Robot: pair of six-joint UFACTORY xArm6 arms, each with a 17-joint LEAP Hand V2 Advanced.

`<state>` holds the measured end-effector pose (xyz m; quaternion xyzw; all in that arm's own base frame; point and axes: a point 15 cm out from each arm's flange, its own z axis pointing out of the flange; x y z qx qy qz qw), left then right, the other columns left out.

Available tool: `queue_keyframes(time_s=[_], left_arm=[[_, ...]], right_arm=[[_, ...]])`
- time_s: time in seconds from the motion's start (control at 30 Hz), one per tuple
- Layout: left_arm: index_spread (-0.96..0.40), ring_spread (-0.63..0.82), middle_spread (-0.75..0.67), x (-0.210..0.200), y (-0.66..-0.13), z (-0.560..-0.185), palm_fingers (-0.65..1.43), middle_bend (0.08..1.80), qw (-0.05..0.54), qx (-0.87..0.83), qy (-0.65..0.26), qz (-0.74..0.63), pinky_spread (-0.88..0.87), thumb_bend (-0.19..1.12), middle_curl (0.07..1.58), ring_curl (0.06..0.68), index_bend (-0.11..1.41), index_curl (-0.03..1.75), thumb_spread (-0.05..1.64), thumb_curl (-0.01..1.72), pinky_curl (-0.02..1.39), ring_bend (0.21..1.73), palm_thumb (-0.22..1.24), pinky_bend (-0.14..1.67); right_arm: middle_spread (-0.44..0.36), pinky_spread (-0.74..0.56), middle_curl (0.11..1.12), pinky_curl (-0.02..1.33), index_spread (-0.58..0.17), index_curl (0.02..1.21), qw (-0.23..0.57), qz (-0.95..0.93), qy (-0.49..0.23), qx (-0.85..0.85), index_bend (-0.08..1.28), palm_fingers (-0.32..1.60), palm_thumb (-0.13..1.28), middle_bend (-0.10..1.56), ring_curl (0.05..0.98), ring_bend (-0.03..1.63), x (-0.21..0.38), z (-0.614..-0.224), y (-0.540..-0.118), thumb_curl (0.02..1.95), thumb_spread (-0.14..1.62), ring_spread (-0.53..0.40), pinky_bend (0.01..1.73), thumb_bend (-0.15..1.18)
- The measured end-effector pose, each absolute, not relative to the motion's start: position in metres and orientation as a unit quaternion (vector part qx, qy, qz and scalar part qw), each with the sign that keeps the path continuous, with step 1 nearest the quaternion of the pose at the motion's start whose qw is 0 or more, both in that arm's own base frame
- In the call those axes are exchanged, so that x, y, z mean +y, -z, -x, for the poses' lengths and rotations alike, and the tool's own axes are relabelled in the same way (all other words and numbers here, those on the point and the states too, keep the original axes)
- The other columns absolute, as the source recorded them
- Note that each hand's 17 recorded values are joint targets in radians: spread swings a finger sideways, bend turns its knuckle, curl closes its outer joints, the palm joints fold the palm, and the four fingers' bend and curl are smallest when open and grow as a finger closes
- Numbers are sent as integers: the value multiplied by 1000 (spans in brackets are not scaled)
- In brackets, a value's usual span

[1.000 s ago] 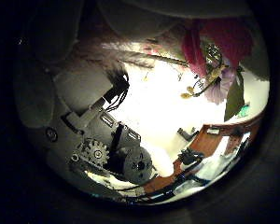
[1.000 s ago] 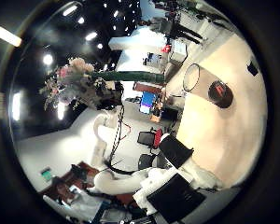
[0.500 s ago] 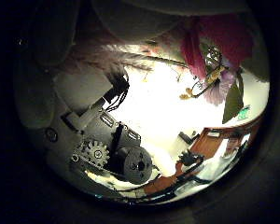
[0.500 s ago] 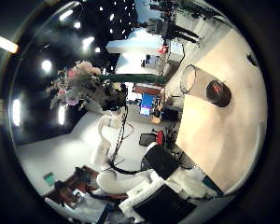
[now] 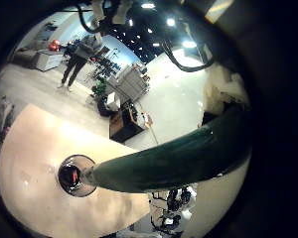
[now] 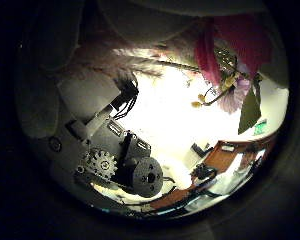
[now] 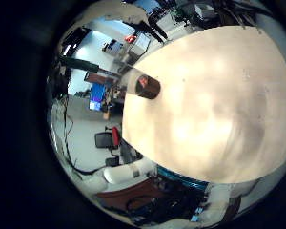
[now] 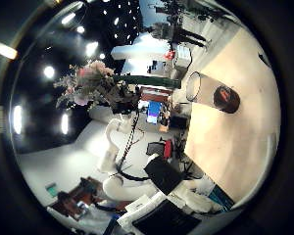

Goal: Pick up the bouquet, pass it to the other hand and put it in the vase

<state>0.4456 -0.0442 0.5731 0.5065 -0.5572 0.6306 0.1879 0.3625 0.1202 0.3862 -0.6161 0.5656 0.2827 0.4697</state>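
Barely shifted since a second ago: bouquet (image 6: 225, 60) kept close against the left hand (image 6: 120, 165), fingers curled round its wrapped stem (image 5: 179, 159), blooms held up off the surface (image 7: 210, 105). Farther off, beyond the stem's end, vase (image 5: 77, 176) upright on that surface, apart from both hands. Cannot tell how the fingers of the right hand (image 8: 171, 206) stand.

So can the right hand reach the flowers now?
Probably yes. The left hand holds the bouquet up in the air, and nothing shows in the open space between it and the right hand.
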Motion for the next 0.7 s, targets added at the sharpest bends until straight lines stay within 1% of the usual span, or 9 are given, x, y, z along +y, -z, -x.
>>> queue_keyframes(time_s=[0.23, 0.5, 0.7], left_arm=[[-773, -393, -562, -51, -557, -454, 1076, 1055, 204, -556, -623, -511, -465, -5, 1038, 575, 515, 1350, 1106, 858, 640, 1497, 1055, 1451], [-780, -393, -571, -52, -557, -456, 1081, 1044, 206, -555, -623, -512, -467, -5, 1048, 574, 494, 1373, 1109, 861, 646, 1494, 1054, 1444], [-779, -397, -576, -52, -551, -460, 1074, 1036, 215, -553, -618, -516, -468, -21, 1055, 572, 469, 1391, 1084, 840, 648, 1484, 1009, 1443]], right_arm=[[156, 498, 337, 346, -343, 239, 470, 616, -284, 565, 148, 6, 500, 226, 244, 600, 120, -362, -385, 398, 1075, 239, 741, -25], [152, 499, 341, 327, -342, 244, 468, 618, -290, 561, 149, 21, 513, 223, 243, 600, 123, -358, -387, 396, 1081, 239, 743, -21], [151, 498, 343, 317, -342, 245, 471, 615, -286, 565, 148, 21, 517, 224, 242, 599, 118, -360, -388, 396, 1083, 240, 742, -24]])
